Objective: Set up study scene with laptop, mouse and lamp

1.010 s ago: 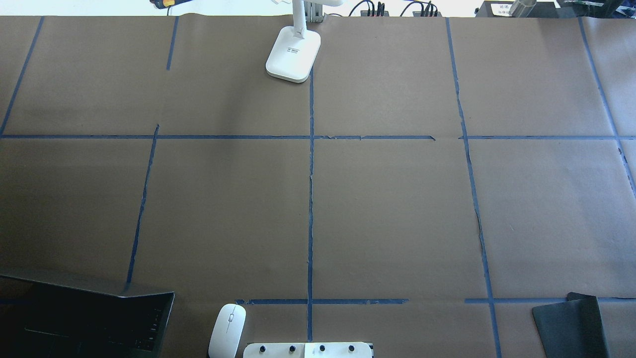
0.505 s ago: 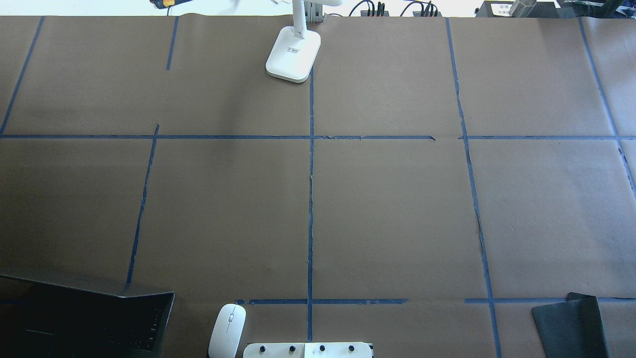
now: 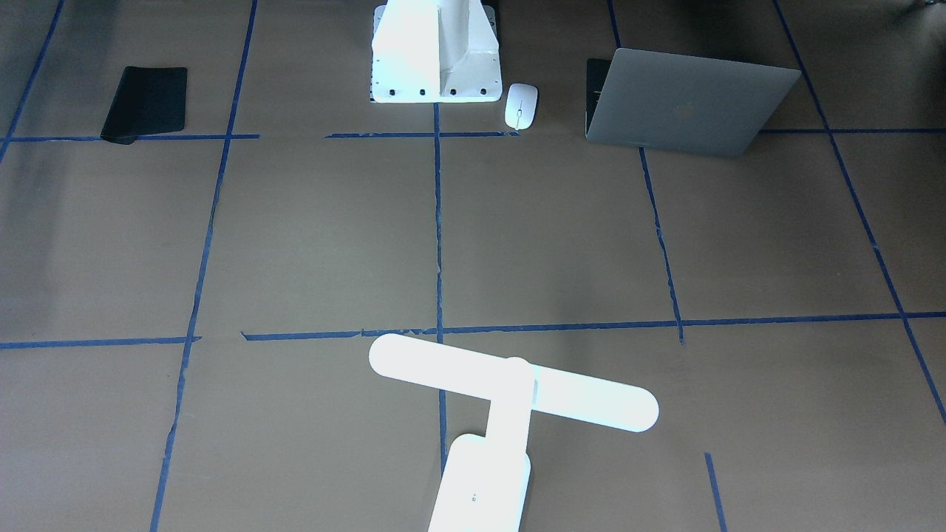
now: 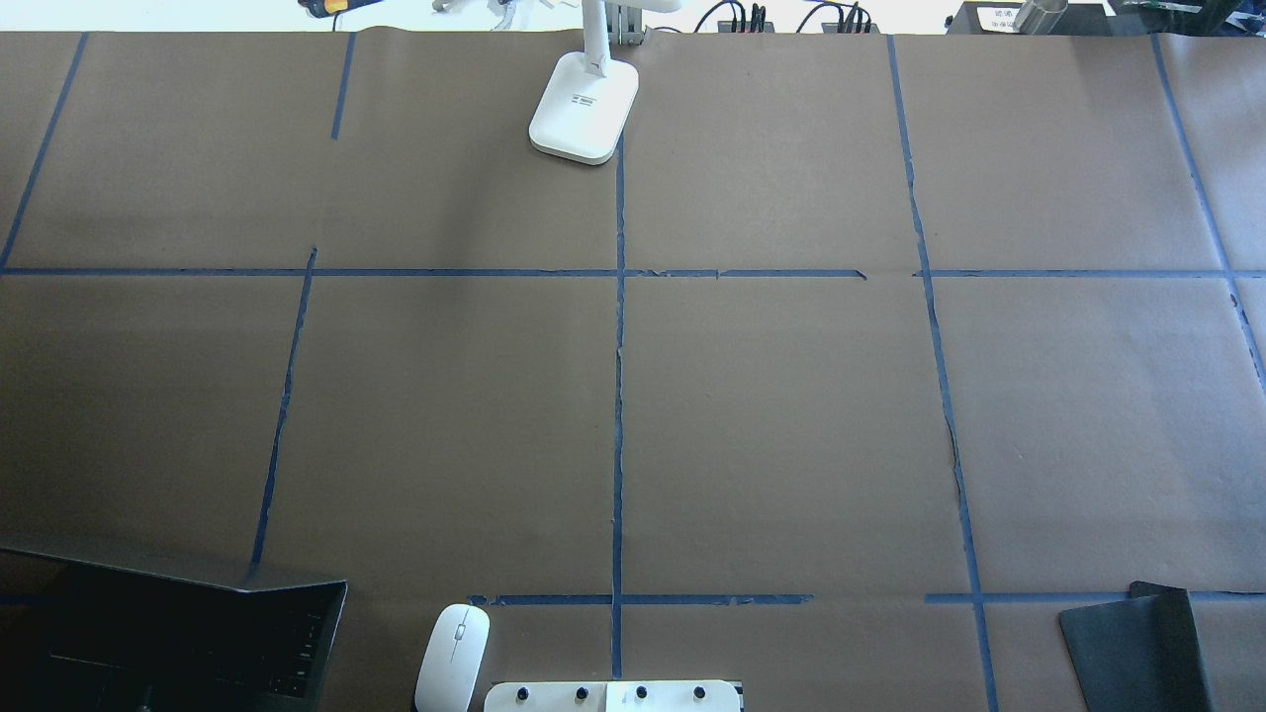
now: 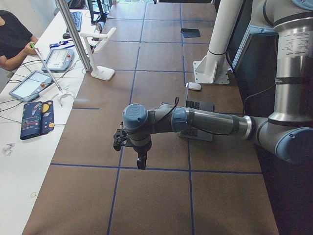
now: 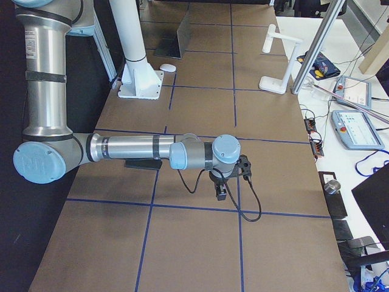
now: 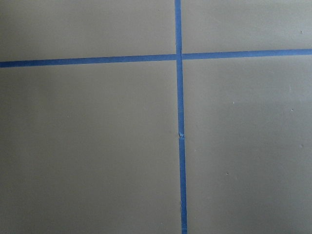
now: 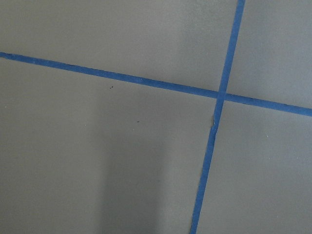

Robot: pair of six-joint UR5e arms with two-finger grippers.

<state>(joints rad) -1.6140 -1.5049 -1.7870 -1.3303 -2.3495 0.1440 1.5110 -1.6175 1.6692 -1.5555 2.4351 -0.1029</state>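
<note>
Dial reference: overhead view, 12 o'clock = desk edge far from the robot. The left claw [image 5: 141,164] hangs point-down over bare brown paper out past 9 o'clock, and the right claw [image 6: 221,193] hangs likewise out past 3 o'clock. Both show only in the side views, so I cannot tell whether their jaws are wide or narrow. Each wrist camera sees only paper and crossing blue tape lines [image 7: 179,122], with no task item beneath. Inward from the left claw, the laptop [image 3: 687,100] sits at about 8 o'clock, lid partly raised, its back toward the operators' side. The mouse [image 4: 452,656] lies at about 6 o'clock, just beside the white pedestal [image 3: 436,52] on the laptop side and apart from the laptop. The black mouse pad [image 3: 145,102] lies at about 4 o'clock, well apart from the mouse. The lamp [image 3: 510,384] stands upright at 12 o'clock on the centre tape line, well apart from all 3. Judgement: 0 of 3 items are grouped, no item is near either claw, and the task reads as at its start. Left to do: bring laptop, mouse and lamp together into 1 arrangement.
</note>
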